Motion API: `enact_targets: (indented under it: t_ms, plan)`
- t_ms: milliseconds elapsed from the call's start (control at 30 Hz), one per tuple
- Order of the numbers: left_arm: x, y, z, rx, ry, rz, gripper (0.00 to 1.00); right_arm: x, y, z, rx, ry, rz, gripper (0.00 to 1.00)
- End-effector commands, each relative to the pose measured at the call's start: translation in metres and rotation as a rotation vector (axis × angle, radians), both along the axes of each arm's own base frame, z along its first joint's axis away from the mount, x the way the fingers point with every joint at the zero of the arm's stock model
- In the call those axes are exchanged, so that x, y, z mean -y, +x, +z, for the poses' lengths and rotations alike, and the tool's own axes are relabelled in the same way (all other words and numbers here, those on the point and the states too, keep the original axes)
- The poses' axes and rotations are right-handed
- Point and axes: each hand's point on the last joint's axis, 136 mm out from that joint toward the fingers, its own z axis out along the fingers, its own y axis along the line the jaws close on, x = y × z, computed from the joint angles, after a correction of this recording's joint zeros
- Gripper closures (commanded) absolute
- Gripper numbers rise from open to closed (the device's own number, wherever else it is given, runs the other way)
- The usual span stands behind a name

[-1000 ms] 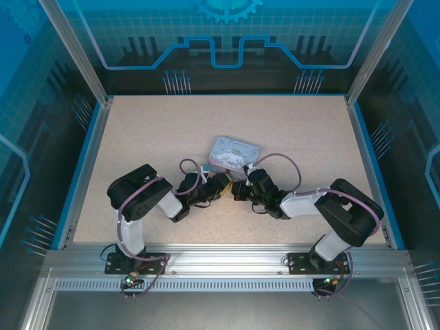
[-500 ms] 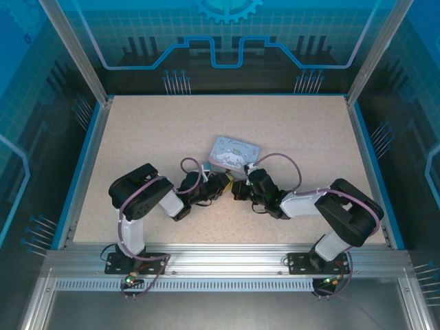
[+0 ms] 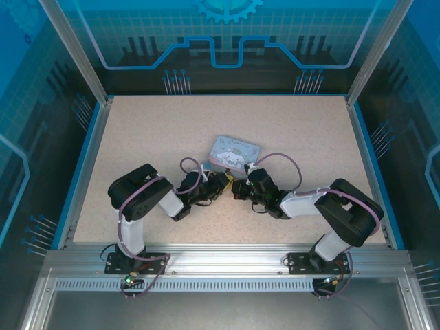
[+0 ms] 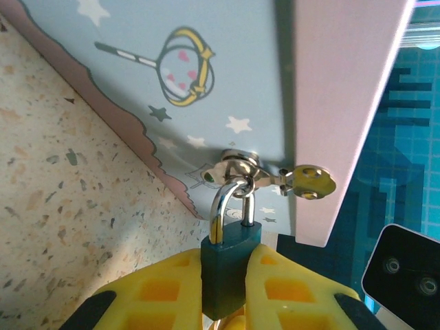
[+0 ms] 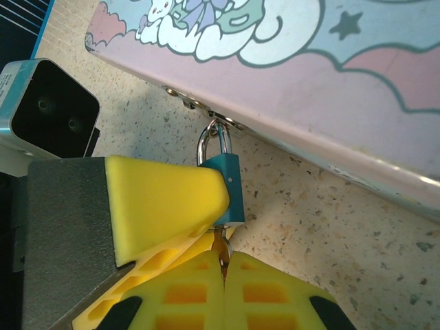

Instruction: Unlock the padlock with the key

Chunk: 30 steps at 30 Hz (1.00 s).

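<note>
Padlock (image 4: pixel 231 265) between left pincer (image 4: pixel 229 285) pads

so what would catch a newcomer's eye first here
The teal padlock, hooked to the pale blue tin mid-table, sits pinched in the yellow-padded left gripper. Facing it, the right gripper pinches the key, tip against the padlock's bottom.

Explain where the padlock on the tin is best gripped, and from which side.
Pinch the padlock by its body, across the flat faces, from the side away from the tin: its shackle is caught in the hasp, and the key needs the bottom end.
</note>
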Motion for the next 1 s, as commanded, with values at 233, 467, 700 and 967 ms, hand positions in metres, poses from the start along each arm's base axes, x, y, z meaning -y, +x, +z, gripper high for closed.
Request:
enact_targets:
  t_ms: [233, 467, 700, 967]
  plan:
    - [-0.003, 0.005, 0.029, 0.085, -0.014, 0.019, 1.00, 0.004, -0.008, 0.012, 0.036, -0.036, 0.061, 0.71]
    - [-0.007, 0.005, 0.027, 0.052, 0.005, 0.004, 1.00, 0.037, -0.020, 0.026, 0.111, -0.241, 0.134, 0.49]
    - [0.000, 0.003, 0.039, 0.020, 0.007, -0.060, 1.00, 0.050, -0.021, 0.054, 0.384, -0.548, 0.269, 0.45]
    - [-0.001, 0.004, 0.052, -0.021, -0.016, -0.080, 1.00, 0.040, -0.014, 0.078, 0.662, -0.932, 0.344, 0.46]
